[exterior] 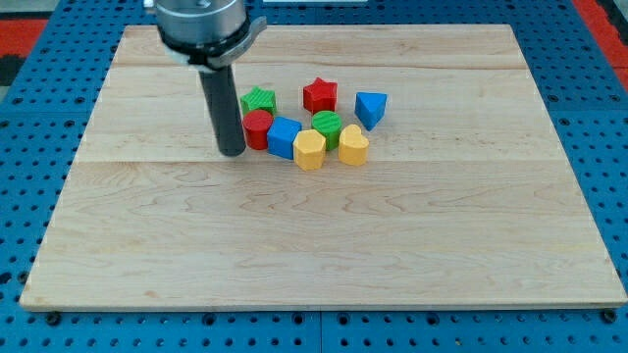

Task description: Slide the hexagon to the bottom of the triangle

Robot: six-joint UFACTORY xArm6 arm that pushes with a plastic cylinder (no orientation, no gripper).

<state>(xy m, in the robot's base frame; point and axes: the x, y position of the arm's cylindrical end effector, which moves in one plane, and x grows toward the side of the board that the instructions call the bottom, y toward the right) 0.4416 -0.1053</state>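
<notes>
The yellow hexagon [309, 149] lies near the board's middle, touching a blue cube [284, 136] on its left. The blue triangle [370, 108] lies up and to the right of the hexagon, apart from it. A green cylinder [327, 126] and a yellow heart-shaped block [353, 145] sit between them. My tip [233, 152] rests on the board at the left end of the cluster, right beside a red cylinder [257, 128], some way left of the hexagon.
A green star [259, 100] and a red star [320, 95] sit at the top of the cluster. The wooden board [314, 245] lies on a blue pegboard surface. The arm's grey mount [201, 25] hangs at the view's top left.
</notes>
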